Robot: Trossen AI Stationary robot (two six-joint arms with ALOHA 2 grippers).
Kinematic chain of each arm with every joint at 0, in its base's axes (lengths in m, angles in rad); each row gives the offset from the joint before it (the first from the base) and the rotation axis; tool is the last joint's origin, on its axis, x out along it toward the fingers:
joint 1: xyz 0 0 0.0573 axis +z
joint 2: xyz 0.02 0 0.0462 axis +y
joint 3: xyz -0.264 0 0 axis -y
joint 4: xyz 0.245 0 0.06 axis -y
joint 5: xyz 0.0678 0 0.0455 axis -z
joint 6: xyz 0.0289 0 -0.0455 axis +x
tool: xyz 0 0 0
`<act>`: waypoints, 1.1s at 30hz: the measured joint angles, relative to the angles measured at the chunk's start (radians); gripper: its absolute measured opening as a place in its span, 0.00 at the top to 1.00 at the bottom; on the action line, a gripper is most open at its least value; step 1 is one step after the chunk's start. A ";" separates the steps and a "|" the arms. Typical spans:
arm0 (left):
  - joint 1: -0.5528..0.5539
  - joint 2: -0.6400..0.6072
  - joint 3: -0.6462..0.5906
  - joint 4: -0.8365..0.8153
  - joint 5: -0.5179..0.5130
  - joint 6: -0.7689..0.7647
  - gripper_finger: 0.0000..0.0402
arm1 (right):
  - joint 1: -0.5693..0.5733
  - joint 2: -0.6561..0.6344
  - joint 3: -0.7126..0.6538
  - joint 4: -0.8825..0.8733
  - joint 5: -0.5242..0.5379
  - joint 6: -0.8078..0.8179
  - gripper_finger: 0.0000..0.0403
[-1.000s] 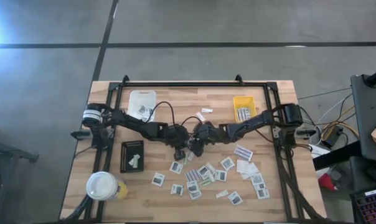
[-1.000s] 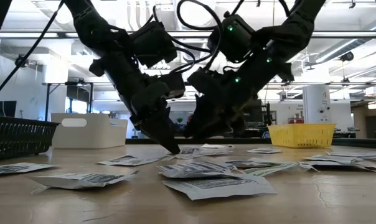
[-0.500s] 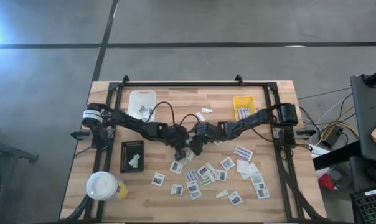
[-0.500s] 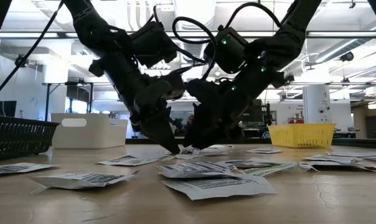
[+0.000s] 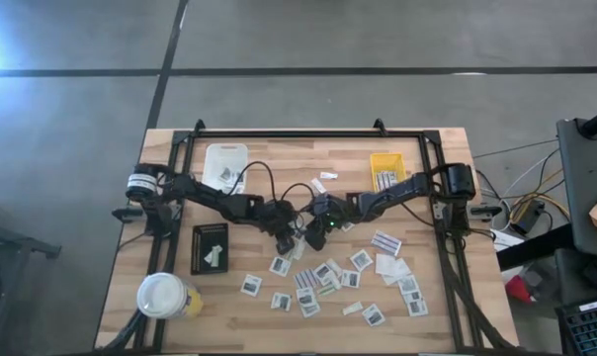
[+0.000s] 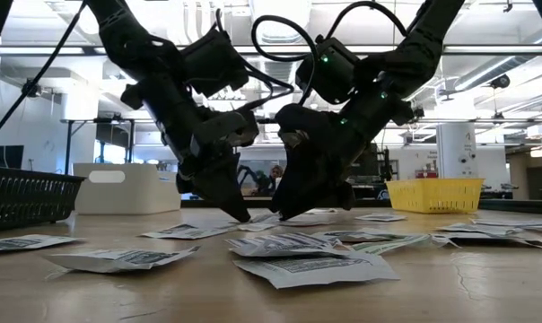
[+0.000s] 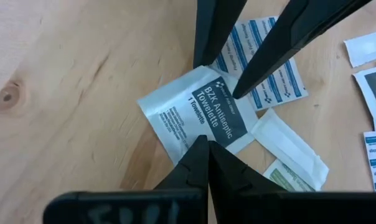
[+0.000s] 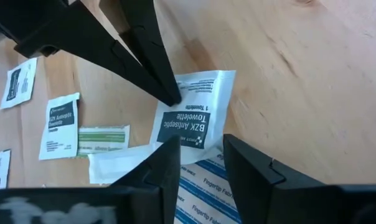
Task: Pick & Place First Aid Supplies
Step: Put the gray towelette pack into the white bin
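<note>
Centrally, right gripper (image 8: 199, 149) open astride towelette packet (image 8: 194, 115), left gripper (image 7: 205, 144) closed, tip pinning it.

Grey floor (image 5: 378, 40) (dark seams); ceiling lights (image 6: 486, 22)

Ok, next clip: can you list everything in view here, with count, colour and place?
Antiseptic towelette packet: one, white with dark patch, table centre, between both arms' tips.
Other packets: roughly twenty, white with grey print, some blue-striped, scattered over the near middle and right.
White tray: one, far left, some items inside.
Yellow tray: one, far right, packets inside.
Black tray: one, near left, packets inside.
Cup: one, yellow with white top, near-left corner.
Table: one, light wood.
Left gripper: jaws shut, tip on the towelette packet.
Right gripper: jaws open, straddling the packet's edge.
</note>
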 joint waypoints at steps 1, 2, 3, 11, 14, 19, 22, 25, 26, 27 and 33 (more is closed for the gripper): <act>0.000 0.000 0.000 0.002 -0.002 0.000 0.99 | 0.000 0.000 0.000 0.001 0.000 0.002 0.72; 0.001 0.000 0.000 0.009 -0.004 0.000 0.99 | 0.000 0.000 0.000 0.002 0.000 0.004 0.72; 0.001 0.000 0.000 0.015 -0.007 0.000 0.99 | 0.000 0.000 0.000 0.003 0.000 0.003 0.73; 0.000 0.000 0.000 0.030 -0.028 0.000 0.99 | 0.001 0.000 0.000 0.006 0.002 0.004 0.81; 0.000 0.000 0.000 0.028 -0.032 -0.001 0.99 | 0.001 0.000 0.000 0.009 -0.017 0.004 0.85; 0.001 0.000 0.001 0.027 -0.035 -0.002 0.99 | 0.001 0.000 0.000 0.009 -0.035 -0.001 0.91; 0.001 0.000 0.001 0.027 -0.035 0.002 0.99 | 0.001 0.000 0.000 0.008 -0.035 -0.016 0.93; 0.001 -0.006 0.001 0.027 -0.035 0.017 0.99 | 0.001 0.000 0.000 0.008 -0.035 -0.024 0.95; 0.001 -0.014 0.001 0.026 -0.035 0.024 0.99 | 0.001 0.000 0.000 0.008 -0.035 -0.025 0.96; 0.001 -0.019 0.001 0.025 -0.035 0.031 0.99 | 0.001 0.000 0.000 0.008 -0.035 -0.029 0.97; 0.002 -0.097 -0.005 -0.025 -0.041 0.089 0.99 | 0.001 0.000 0.000 -0.002 -0.046 -0.040 0.98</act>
